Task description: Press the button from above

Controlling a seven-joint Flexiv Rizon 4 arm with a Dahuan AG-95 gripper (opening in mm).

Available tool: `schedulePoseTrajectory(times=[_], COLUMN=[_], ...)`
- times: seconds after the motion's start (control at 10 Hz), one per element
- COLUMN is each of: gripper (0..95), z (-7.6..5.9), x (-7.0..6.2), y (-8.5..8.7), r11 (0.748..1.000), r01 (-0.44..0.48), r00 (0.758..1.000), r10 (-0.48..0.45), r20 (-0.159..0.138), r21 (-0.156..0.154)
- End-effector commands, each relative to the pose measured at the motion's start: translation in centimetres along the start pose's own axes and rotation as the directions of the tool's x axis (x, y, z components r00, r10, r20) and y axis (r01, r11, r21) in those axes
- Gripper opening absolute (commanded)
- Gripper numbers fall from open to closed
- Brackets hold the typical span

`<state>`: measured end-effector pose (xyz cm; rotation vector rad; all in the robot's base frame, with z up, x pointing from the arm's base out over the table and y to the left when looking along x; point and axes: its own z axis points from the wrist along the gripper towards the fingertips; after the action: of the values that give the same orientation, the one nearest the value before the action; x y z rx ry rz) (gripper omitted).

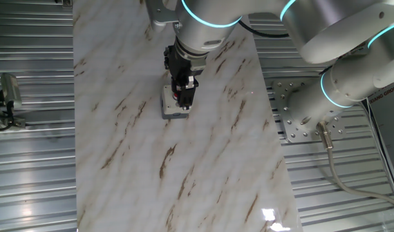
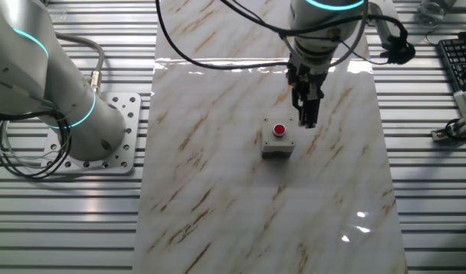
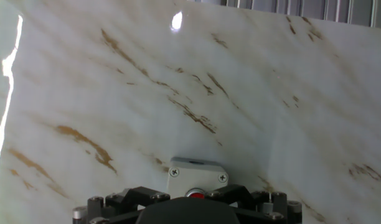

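The button is small, round and red, set in the top of a light-grey square box on the marble-patterned tabletop. My gripper points down, with its tips just beside the box on its right in that view and well above button height. In one fixed view the gripper overlaps the box and hides the button. In the hand view the box is at the bottom centre. The button peeks out just above the hand's dark housing. The other fixed view shows the fingertips clearly.
The marble board lies on a ribbed metal table. The arm's base plate stands to the left of the board. A keyboard and a small clamp lie at the right edge. A camera mount stands off the board.
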<state>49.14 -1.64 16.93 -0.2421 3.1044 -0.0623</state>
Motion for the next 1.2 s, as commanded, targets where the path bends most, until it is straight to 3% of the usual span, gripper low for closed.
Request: schedulePoseTrajectory(times=[0.1,1.2], gripper=[95.0,95.0], z=[0.1,2.1], x=[0.2,1.3], y=[-0.3,-2.8], r11=[1.000,0.998], r01=[0.012,0.055], r00=[1.000,0.998], r10=[-0.012,-0.055], r20=[0.000,0.023], r21=[0.000,-0.003])
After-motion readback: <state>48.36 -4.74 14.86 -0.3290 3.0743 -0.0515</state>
